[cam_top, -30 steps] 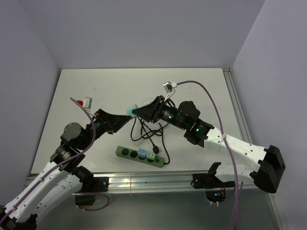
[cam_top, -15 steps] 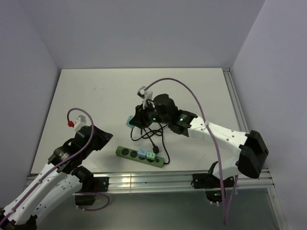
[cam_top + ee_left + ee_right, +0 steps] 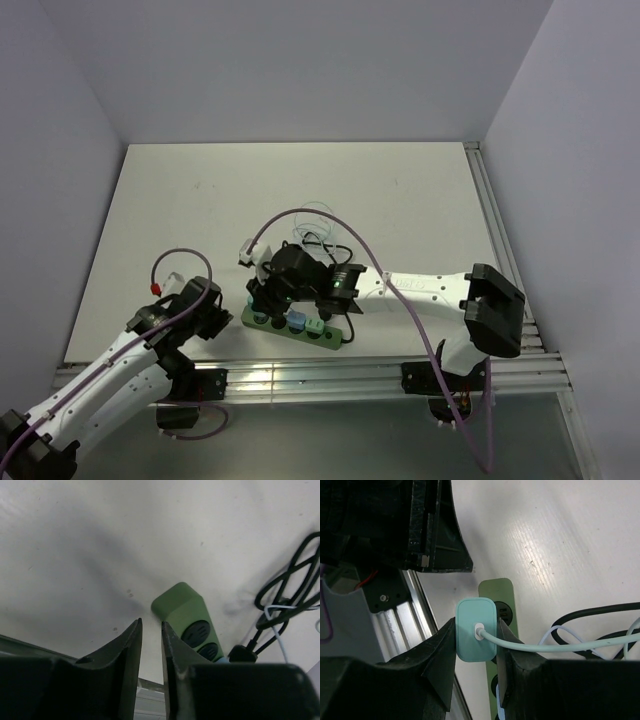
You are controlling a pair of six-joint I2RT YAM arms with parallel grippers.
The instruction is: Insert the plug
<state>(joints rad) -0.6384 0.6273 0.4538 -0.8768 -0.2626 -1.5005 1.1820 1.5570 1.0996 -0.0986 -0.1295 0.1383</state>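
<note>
My right gripper (image 3: pixel 262 303) is shut on a teal plug (image 3: pixel 476 636) with a pale teal cable. It holds the plug just above the left end of the green power strip (image 3: pixel 338 335), over an empty socket (image 3: pixel 503 613). The strip's bare end shows in the right wrist view (image 3: pixel 496 587) and in the left wrist view (image 3: pixel 175 605). My left gripper (image 3: pixel 216 308) sits low just left of the strip. Its jaws stand a narrow slit apart (image 3: pixel 151 630) with nothing between them.
A blue plug (image 3: pixel 296 321) and a teal plug (image 3: pixel 314 326) sit in the strip's middle sockets. A tangle of black cable (image 3: pixel 322 247) lies behind the strip. The table's metal front rail (image 3: pixel 300 378) runs close by. My left arm (image 3: pixel 420 525) is near the right gripper.
The right arm has swung from mid-table toward the near edge, bringing the teal plug down over the strip's left end. The left arm has drawn back and lowered beside the strip.
</note>
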